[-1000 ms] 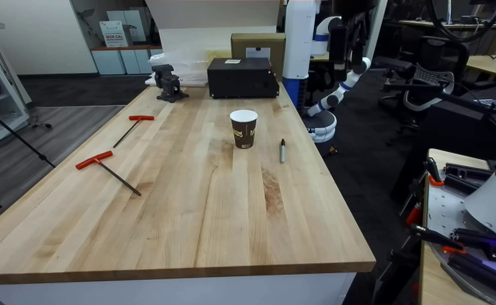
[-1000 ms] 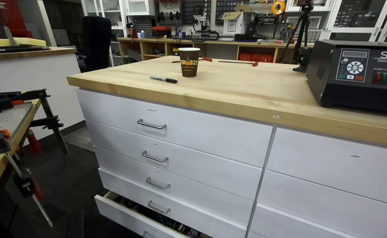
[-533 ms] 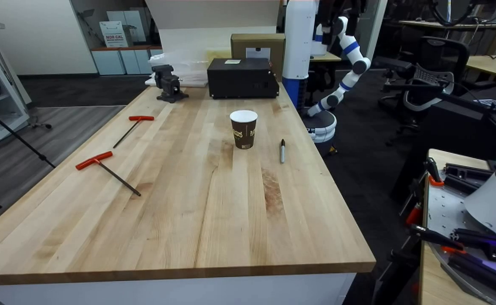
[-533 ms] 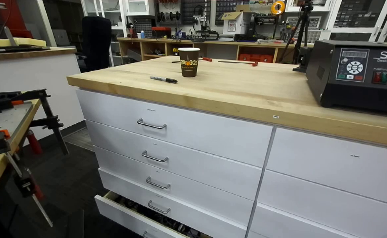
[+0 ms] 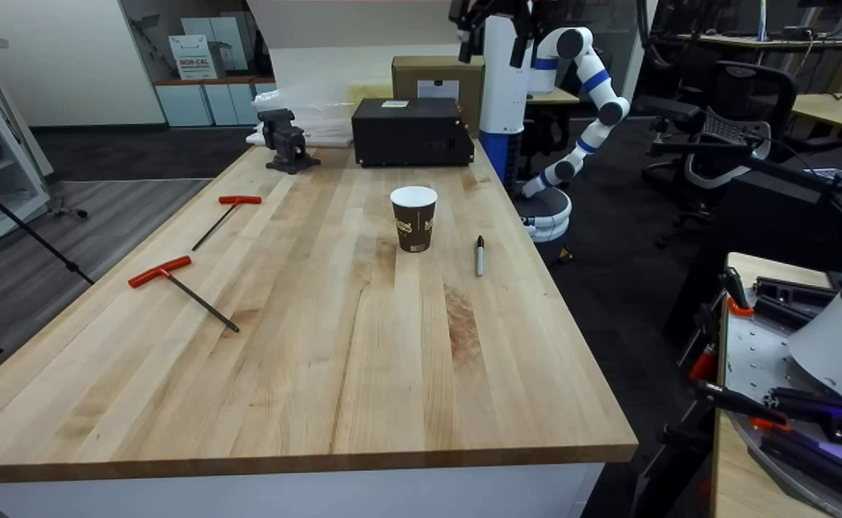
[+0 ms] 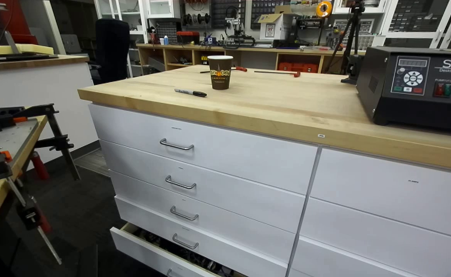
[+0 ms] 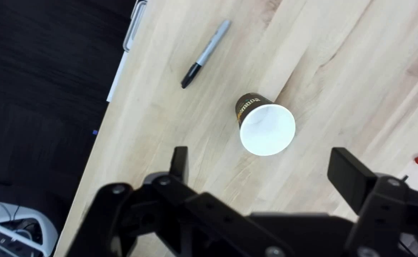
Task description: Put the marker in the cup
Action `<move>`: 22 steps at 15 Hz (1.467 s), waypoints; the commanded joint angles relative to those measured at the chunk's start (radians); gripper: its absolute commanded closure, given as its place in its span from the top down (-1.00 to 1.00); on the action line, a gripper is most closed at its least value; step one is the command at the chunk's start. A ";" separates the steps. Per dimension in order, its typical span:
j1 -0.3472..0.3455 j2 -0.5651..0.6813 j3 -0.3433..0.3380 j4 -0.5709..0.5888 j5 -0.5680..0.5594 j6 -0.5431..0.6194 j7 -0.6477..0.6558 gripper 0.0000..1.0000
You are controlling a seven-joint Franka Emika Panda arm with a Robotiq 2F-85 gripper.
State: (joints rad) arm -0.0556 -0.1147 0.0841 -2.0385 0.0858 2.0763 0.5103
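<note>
Wrist view: the gripper point(image 7: 260, 169) gapes wide, empty; beyond the jaws, the cup point(image 7: 266, 126); farther out, the marker point(image 7: 206, 53), long axis aslant, capped end nearer. Likely step: the reach; next, turn and straddle it. In an exterior view the marker point(image 5: 479, 257) lies below the jaws. In an exterior view the marker point(image 6: 190, 92) lies flat.

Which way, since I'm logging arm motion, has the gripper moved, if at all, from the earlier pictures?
Yes: in an exterior view the gripper has moved leftward in the picture, toward the brown box, which stays put.
</note>
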 commanded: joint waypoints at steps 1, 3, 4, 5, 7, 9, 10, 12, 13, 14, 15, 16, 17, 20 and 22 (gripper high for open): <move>0.012 0.185 -0.029 0.147 0.037 0.017 0.105 1.00; 0.017 0.256 -0.052 0.191 0.014 0.022 0.188 1.00; 0.021 0.282 -0.065 0.207 0.013 0.024 0.221 1.00; 0.025 0.301 -0.079 0.212 0.003 0.032 0.257 1.00; 0.034 0.330 -0.098 0.231 0.005 0.024 0.317 1.00; 0.043 0.332 -0.109 0.219 0.005 0.022 0.359 1.00; 0.047 0.328 -0.111 0.207 0.009 0.027 0.375 1.00; 0.059 0.313 -0.112 0.177 0.005 0.048 0.411 1.00; 0.065 0.307 -0.110 0.163 0.004 0.066 0.422 1.00; 0.073 0.300 -0.111 0.149 -0.006 0.083 0.448 1.00; 0.082 0.292 -0.111 0.131 -0.014 0.106 0.476 1.00; 0.090 0.285 -0.109 0.113 -0.016 0.128 0.503 1.00; 0.096 0.280 -0.108 0.093 -0.018 0.154 0.525 1.00; 0.094 0.324 -0.102 0.134 -0.011 0.146 0.501 1.00; 0.102 0.311 -0.100 0.107 -0.027 0.174 0.526 1.00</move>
State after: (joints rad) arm 0.0410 0.1956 -0.0093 -1.9338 0.0574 2.2530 1.0384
